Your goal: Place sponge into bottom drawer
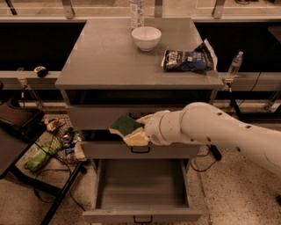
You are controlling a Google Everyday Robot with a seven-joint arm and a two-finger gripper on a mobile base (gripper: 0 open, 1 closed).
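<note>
The sponge (126, 126), dark green on top with pale yellow foam below, is held in my gripper (137, 129) in front of the middle drawer's front. The white arm (210, 129) reaches in from the right. The bottom drawer (141, 190) is pulled open below, grey and empty inside, with a small black handle (142, 219) on its front. The sponge hangs above the drawer's back left part.
On the grey cabinet top (105, 57) stand a white bowl (146, 38), a dark blue snack bag (188, 59) and a white canister (137, 12). A chair and clutter (44, 151) lie on the floor to the left. A water bottle (234, 66) stands at the right.
</note>
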